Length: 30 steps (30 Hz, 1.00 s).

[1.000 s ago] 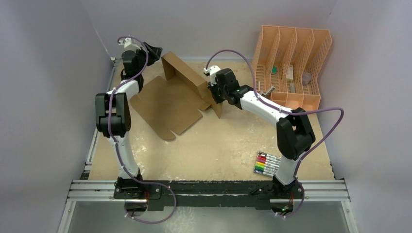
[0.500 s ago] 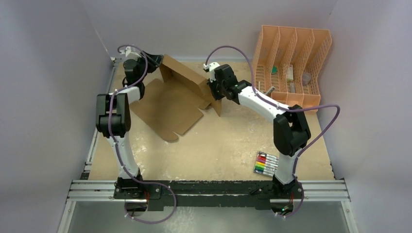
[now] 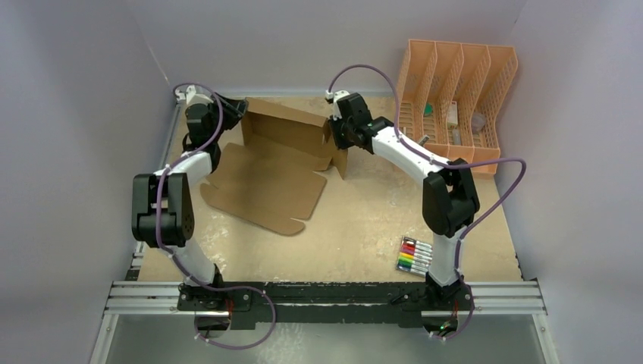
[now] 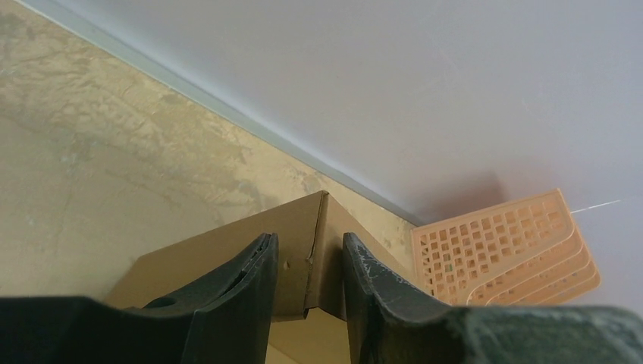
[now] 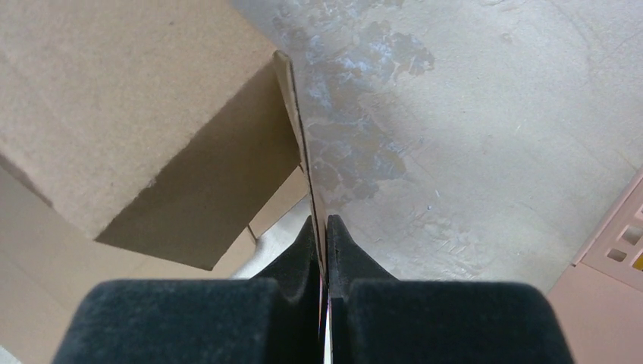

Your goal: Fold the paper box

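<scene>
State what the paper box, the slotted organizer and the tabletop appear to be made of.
Paper box: brown matte cardboard, thin raw edges, creased folds. Slotted organizer: probably moulded plastic, peach, smooth with uniform lattice holes. Tabletop: likely wood board, tan, with worn pale blotches.

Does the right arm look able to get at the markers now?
Probably not yet: the right gripper is shut on a flap of the box. The markers lie near its base, nothing between, so it must let go first.

No text, label or number can be read in any view. The paper box (image 3: 280, 163) shows plain brown faces, and any print on the markers (image 3: 417, 255) is too small to tell.
</scene>
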Motion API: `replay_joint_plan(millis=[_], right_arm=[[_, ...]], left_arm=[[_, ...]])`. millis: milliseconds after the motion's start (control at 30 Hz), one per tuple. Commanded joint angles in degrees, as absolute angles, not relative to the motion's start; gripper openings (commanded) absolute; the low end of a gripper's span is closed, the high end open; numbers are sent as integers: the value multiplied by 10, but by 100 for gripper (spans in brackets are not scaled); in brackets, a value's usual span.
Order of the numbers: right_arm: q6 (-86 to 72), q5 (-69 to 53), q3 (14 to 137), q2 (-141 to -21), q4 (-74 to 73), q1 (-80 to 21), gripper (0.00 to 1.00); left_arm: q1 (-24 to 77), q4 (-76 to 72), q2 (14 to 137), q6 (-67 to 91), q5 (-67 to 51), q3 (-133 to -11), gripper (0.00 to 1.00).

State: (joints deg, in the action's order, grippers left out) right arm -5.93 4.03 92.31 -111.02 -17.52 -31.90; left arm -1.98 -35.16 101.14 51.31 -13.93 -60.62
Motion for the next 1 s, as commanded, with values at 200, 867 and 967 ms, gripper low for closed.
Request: replay_joint_plan(millis=[200, 867, 967], right_arm=[[-86, 14, 982, -1128, -130, -302, 0], [-190, -59, 1101, -1156, -197, -297, 0], [-166, -71, 1040, -1134, -144, -297, 0]], left_arm=[[23, -177, 912, 456, -166, -547, 37], [104, -103, 742, 447, -60, -415, 37], [102, -86, 735, 433, -34, -410, 38]])
